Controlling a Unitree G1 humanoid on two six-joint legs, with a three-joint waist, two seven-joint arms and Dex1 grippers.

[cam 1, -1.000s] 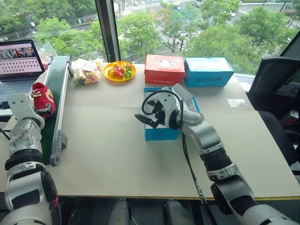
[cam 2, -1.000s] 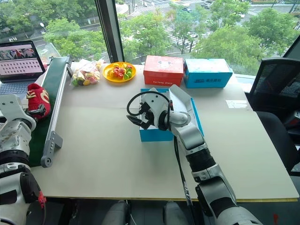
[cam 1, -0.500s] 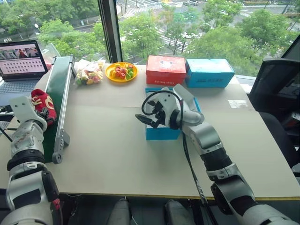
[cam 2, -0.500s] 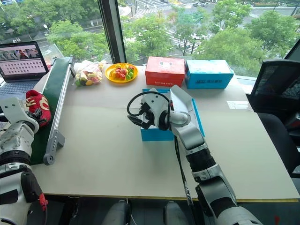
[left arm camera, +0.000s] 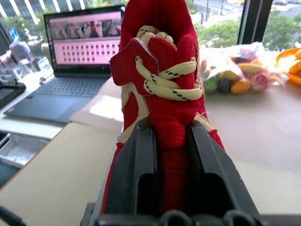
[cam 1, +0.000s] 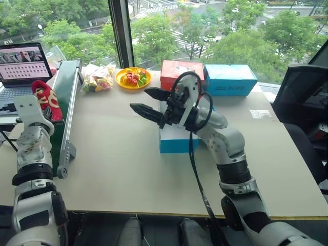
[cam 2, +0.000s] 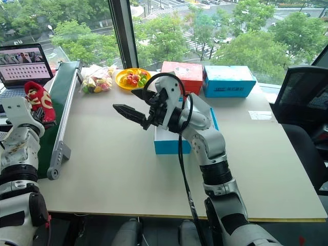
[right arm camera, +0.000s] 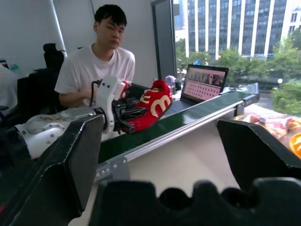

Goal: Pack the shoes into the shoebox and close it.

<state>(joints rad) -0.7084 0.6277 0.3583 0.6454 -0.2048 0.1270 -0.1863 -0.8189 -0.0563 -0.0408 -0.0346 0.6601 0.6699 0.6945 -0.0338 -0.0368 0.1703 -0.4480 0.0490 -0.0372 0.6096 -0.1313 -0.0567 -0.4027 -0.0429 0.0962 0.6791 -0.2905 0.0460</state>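
The left gripper [left arm camera: 171, 155] has its jaws clamped on a red shoe [left arm camera: 162, 84]. To its right, the right gripper [cam 1: 145, 101] hangs with jaws wide and empty; the blue shoebox [cam 1: 177, 141] sits just behind them.

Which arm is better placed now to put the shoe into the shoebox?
Left. Its gripper is shut on the shoe. The right gripper is open and empty, above the table near the shoebox.

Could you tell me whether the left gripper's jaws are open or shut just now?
Shut on the red shoe: in the left wrist view, the left gripper has both jaws pressed against the shoe's fabric.
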